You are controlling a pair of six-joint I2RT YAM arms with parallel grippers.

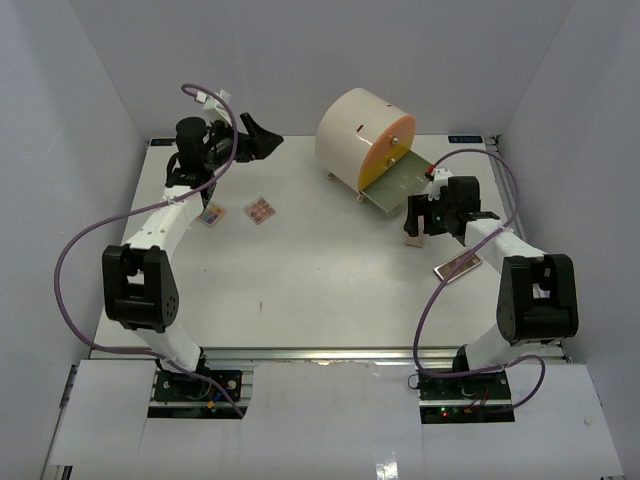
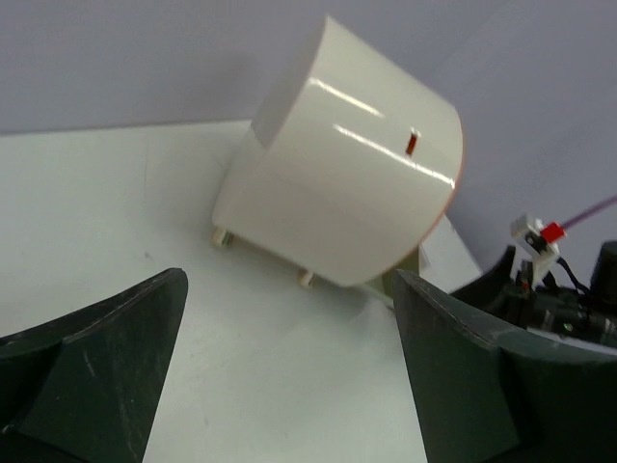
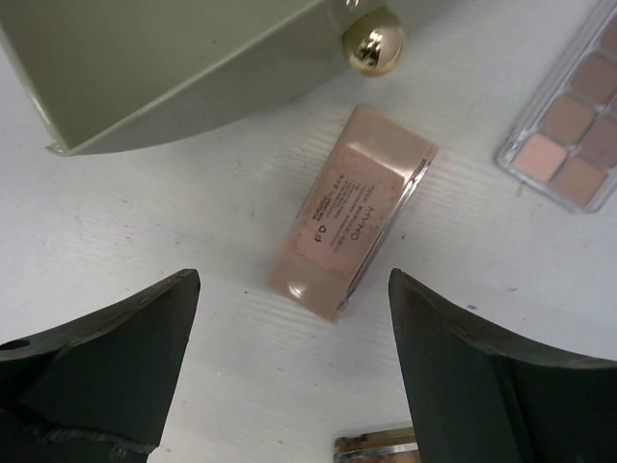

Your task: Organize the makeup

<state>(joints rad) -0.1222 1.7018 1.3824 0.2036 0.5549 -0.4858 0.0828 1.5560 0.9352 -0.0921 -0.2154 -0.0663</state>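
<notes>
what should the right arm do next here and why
Probably lower the right tool straight down and close it on the peach bottle. The jaws stand open on either side of the bottle and hold nothing. The bottle lies flat on the table, just outside the open drawer, so it looks not yet put away.

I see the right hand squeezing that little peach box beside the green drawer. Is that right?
Not quite. The right hand is open, not squeezing. The peach box lies untouched on the table, beside the green drawer. The right wrist view shows this.
</notes>
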